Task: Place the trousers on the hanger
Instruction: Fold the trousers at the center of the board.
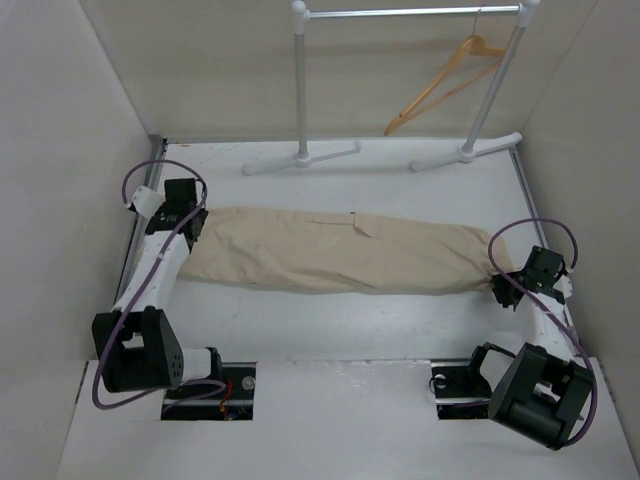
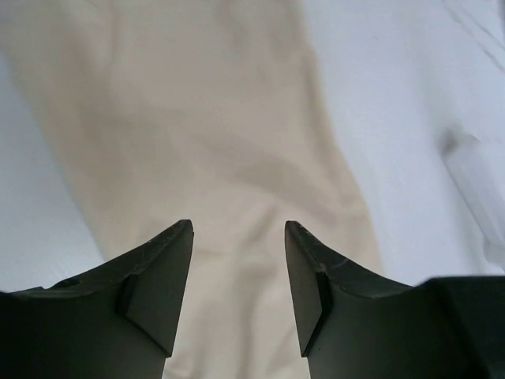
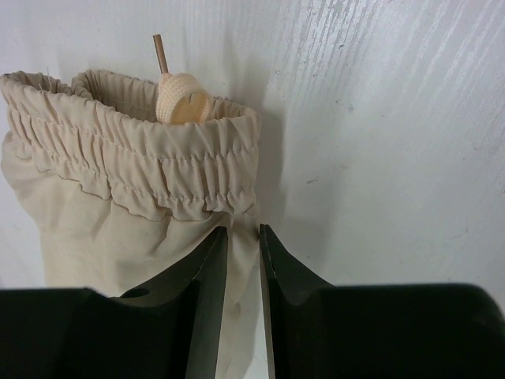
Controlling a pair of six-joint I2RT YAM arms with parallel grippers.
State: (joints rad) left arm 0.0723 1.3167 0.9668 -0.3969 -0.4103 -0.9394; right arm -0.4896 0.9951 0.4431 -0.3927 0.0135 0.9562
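**Trousers (image 1: pixel 330 250) flat on table (image 1: pixel 400 180); wooden hanger (image 1: pixel 440 85) on garment rail (image 1: pixel 300 90).**
Trousers lie lengthwise across the table, well apart from the hanger. Left end effector (image 2: pixel 238 229): fingers apart over cloth. Right end effector (image 3: pixel 243 230): fingers nearly together at the waistband edge; grip cannot be told.

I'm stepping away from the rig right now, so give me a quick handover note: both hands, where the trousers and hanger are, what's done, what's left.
The left hand is open over the left end of the trousers, gripping nothing.
The right hand is closed to a narrow gap on the elastic edge at their right end; it looks pinched.
The trousers lie flat across the table. The hanger hangs bare on the rail at the back.
Done: apparently the right-end grip.
Left: grip the left end, lift, drape over the hanger.
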